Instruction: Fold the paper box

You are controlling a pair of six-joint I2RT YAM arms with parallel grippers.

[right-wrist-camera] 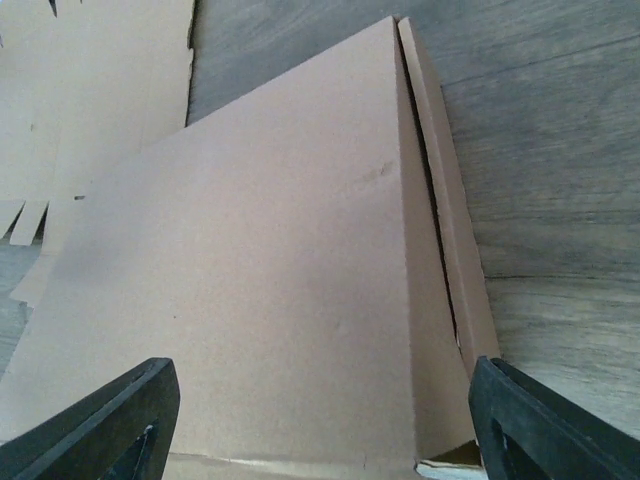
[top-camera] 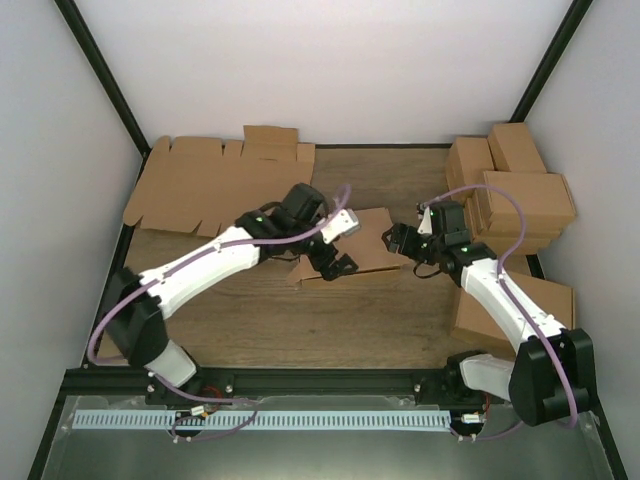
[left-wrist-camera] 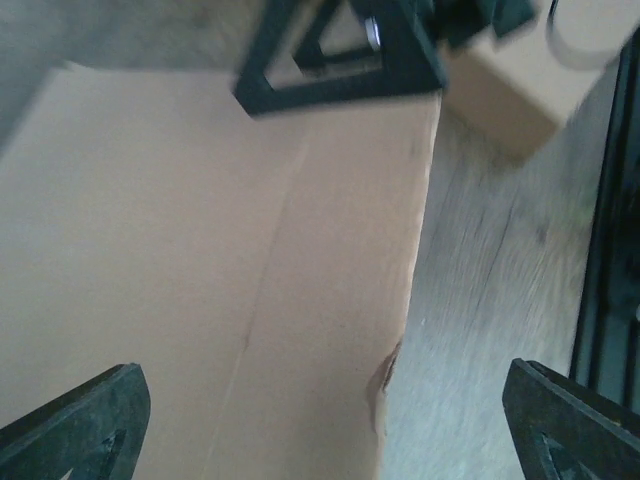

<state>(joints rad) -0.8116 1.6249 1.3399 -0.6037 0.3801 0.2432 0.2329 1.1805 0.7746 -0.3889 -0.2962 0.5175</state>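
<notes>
Two hands, both spread wide, pinch nothing: left hand (top-camera: 337, 264) hovers over paper box (top-camera: 372, 245), right hand (top-camera: 399, 241) faces its right end, likely bracketing it for next crease. Box lies mid-surface (top-camera: 380, 325), between them.

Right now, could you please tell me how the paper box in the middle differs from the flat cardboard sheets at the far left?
The paper box is folded into a shallow closed shape; the flat cardboard sheets lie unfolded, notched tabs showing. The paper box covers less area than the spread sheets. The paper box sits centrally; the sheets lie in the far left corner. Both are plain brown cardboard.
</notes>
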